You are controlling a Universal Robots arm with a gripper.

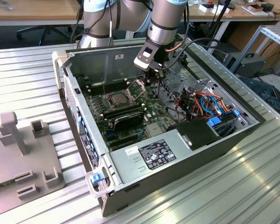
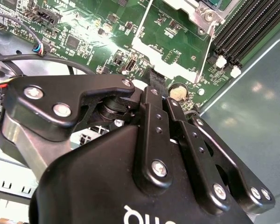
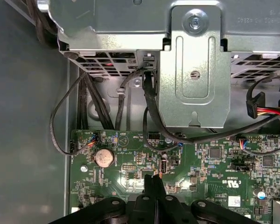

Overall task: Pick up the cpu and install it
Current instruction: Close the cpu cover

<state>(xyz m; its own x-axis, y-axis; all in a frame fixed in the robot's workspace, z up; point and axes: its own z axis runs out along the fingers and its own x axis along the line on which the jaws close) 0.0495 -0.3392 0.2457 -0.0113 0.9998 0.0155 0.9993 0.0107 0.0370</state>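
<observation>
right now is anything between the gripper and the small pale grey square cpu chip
Yes. The raised hinged metal frame stands between the black gripper, whose fingers are shut, and the pale grey square cpu, which already lies seated on the green motherboard.

arm (image 1: 165, 18): angled down from above | pincer (image 3: 152, 179): closed, tips together, pointing down
</observation>
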